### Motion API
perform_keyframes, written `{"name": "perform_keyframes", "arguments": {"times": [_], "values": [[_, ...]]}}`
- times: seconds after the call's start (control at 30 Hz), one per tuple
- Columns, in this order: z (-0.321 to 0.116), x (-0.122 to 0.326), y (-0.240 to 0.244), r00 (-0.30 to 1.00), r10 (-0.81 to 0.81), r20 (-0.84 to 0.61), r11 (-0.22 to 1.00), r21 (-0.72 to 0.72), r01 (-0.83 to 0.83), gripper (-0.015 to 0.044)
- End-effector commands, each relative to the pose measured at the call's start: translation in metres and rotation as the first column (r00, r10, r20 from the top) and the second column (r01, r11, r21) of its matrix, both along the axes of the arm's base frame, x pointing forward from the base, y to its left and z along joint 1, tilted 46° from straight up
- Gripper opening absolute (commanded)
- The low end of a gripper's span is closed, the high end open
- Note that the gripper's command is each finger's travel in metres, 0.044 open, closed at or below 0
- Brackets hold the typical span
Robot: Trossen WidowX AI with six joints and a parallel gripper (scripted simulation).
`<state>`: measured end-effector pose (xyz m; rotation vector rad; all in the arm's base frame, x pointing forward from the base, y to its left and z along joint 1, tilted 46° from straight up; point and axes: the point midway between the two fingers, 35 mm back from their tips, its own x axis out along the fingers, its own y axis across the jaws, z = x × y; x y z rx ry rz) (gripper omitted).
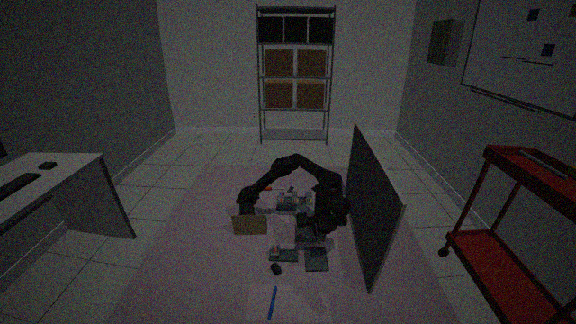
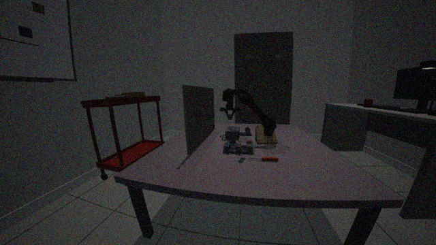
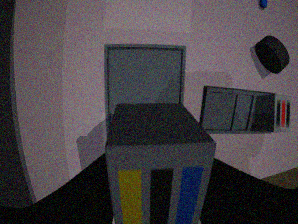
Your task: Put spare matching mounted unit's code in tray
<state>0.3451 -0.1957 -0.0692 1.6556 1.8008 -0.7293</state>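
My gripper [image 2: 230, 116] [image 3: 150, 156] is shut on a grey block with a dark top and yellow, black and blue stripes [image 3: 160, 156]. It holds the block above the table, near the square grey tray [image 3: 144, 75] [image 1: 316, 259]. In the wrist view the block overlaps the tray's near edge. A grey slotted base [image 3: 219, 110] [image 1: 289, 256] lies beside the tray, with a unit with red and black stripes [image 3: 283, 114] [image 1: 275, 250] at its end. No printed code is legible. More small units [image 1: 294, 201] [image 2: 238, 149] stand in a group on the table's other side; their details are too dark to tell.
A tall dark panel [image 1: 373, 211] [image 2: 199, 119] stands beside the arm. A black round object [image 1: 275, 268] [image 3: 271, 54] and a blue pen [image 1: 272, 302] lie beyond the base. A yellowish board [image 1: 248, 225] [image 2: 266, 136] is by the arm's base. An orange-handled screwdriver [image 2: 270, 159] lies past the units.
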Motion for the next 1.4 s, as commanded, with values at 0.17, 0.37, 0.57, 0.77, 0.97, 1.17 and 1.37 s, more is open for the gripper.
{"name": "perform_keyframes", "arguments": {"times": [0.17,0.37,0.57,0.77,0.97,1.17,1.37], "values": [[-0.006,0.001,0.006,1.000,-0.006,-0.003,1.000,0.005,0.006,0.0000],[-0.010,0.001,0.009,1.000,-0.005,-0.003,1.000,0.006,0.005,0.0000],[-0.013,0.001,0.012,1.000,-0.005,-0.003,1.000,0.007,0.005,0.0000],[-0.017,0.002,0.015,1.000,-0.004,-0.003,1.000,0.007,0.004,0.0000],[-0.021,0.002,0.018,1.000,-0.003,-0.004,1.000,0.008,0.003,0.0000],[-0.024,0.002,0.021,1.000,-0.003,-0.004,1.000,0.009,0.003,0.0000],[-0.028,0.002,0.024,1.000,-0.002,-0.004,1.000,0.009,0.002,0.0000]]}}
